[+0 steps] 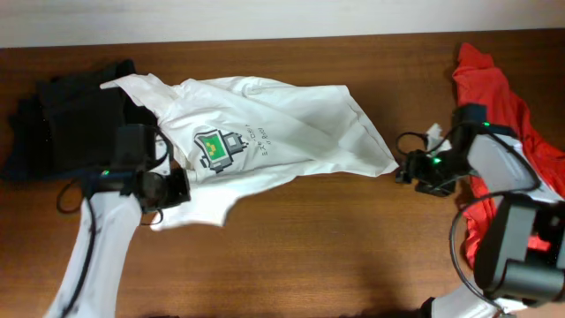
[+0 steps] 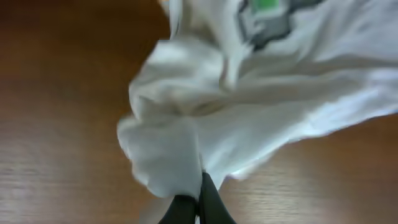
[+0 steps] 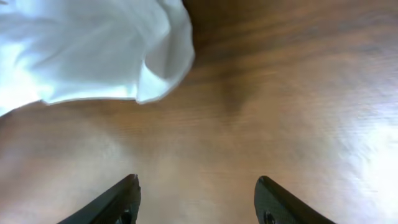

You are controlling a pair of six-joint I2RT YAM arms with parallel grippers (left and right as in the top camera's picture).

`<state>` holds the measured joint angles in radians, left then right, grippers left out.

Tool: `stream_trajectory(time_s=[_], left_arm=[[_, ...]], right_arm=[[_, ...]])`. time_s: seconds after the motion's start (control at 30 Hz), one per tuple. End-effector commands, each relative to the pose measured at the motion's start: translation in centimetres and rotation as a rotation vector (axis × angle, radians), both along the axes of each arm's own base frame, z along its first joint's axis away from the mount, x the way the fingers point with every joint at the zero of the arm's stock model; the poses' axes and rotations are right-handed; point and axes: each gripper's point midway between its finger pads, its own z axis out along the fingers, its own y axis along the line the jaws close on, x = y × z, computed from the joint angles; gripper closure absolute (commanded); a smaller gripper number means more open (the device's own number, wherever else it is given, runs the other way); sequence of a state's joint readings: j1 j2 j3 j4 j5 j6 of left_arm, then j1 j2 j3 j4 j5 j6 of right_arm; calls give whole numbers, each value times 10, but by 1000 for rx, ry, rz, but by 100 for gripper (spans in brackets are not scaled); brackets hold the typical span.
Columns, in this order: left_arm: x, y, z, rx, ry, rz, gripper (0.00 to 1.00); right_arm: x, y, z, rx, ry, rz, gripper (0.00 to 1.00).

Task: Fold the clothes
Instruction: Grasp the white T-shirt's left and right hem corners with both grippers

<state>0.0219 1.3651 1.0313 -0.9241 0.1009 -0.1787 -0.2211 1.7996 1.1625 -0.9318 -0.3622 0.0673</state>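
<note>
The white T-shirt (image 1: pixel 265 132) lies crumpled across the middle of the table, its green-and-black chest graphic (image 1: pixel 214 147) facing up. My left gripper (image 1: pixel 173 188) is shut on the shirt's lower left edge; in the left wrist view the white cloth (image 2: pixel 180 149) bunches between the closed fingers (image 2: pixel 200 202). My right gripper (image 1: pixel 404 168) is open and empty just right of the shirt's right corner (image 3: pixel 155 74); its fingers (image 3: pixel 196 186) hover over bare wood. The red T-shirt (image 1: pixel 494 84) lies at the far right.
A pile of black clothes (image 1: pixel 62 115) sits at the far left, under the white shirt's corner. The wooden table (image 1: pixel 335 247) runs to a pale wall at the back. The red shirt drapes partly beneath my right arm.
</note>
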Motion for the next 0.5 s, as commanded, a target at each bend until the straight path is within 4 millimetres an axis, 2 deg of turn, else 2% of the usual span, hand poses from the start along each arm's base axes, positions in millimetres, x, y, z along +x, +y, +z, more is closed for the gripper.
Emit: stream_trajectory(time_s=[0.0,0.1,0.2,0.3,0.47], left_arm=[[-1,0,15,3,-48,-9,100],[-4,-1,13,-1,-34,-11,100],[-4,-3,13,-11,-33,-14,100],[-4,-3,13,-11,-33,-14,100],[-4,-3,13,-11,-34,-14,100]], right_arm=[[10,6,-11,-35,15,-11,37],[18,2,-24,-77,39,-111,38],[28,4,-30,-67,19,-136,38],[36,14,-34,-38,5,-144,38],[51,34,-26,72,-53,-140,38]])
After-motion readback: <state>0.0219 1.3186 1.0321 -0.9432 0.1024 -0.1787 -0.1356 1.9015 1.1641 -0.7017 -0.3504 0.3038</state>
